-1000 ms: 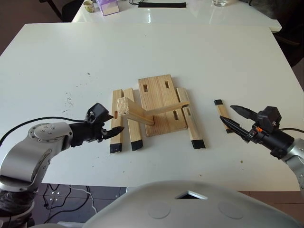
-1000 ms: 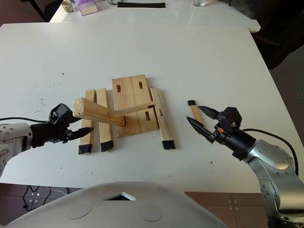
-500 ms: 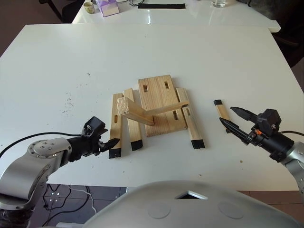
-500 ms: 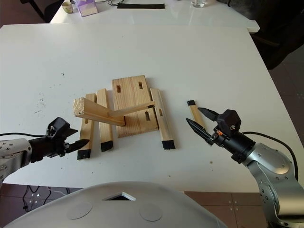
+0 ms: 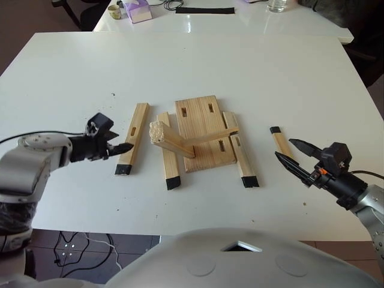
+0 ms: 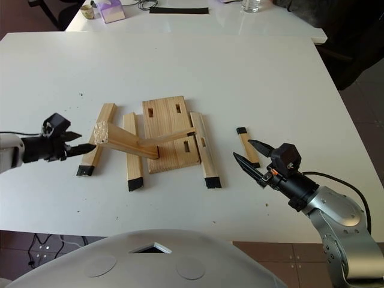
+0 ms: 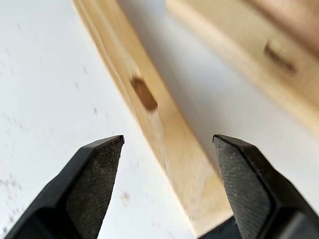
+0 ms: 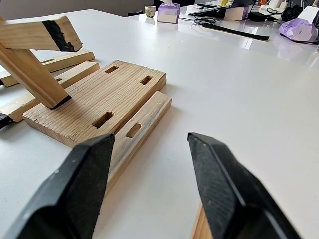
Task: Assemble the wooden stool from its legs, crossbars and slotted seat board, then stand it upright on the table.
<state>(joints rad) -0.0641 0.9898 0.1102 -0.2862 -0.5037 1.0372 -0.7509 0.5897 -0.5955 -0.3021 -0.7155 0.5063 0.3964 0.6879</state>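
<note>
The slotted seat board [image 5: 201, 129] lies flat at mid-table. A thick leg [image 5: 171, 140] joined to a crossbar [image 5: 211, 137] leans across it. Flat legs with black tips lie on either side: one [image 5: 168, 157] on the left, one [image 5: 242, 151] on the right. Another leg [image 5: 133, 137] lies apart, farther left. My left gripper [image 5: 122, 143] is open at that leg's outer side, and the slotted leg [image 7: 149, 107] runs between its fingers. A short piece [image 5: 279, 141] lies to the right. My right gripper [image 5: 284, 149] hovers open over its near end, facing the board [image 8: 94, 97].
A second white table [image 5: 240, 15] stands behind, carrying a cup [image 5: 112, 9], a purple box [image 5: 137, 9], a black strip and a glass. Bare tabletop [image 5: 78, 72] spreads to the left, the far side and the right of the parts.
My left gripper swung left and away from me. The leftmost leg went with it, sliding clear of its neighbour and turning. My right gripper drew back slightly toward me, still open.
</note>
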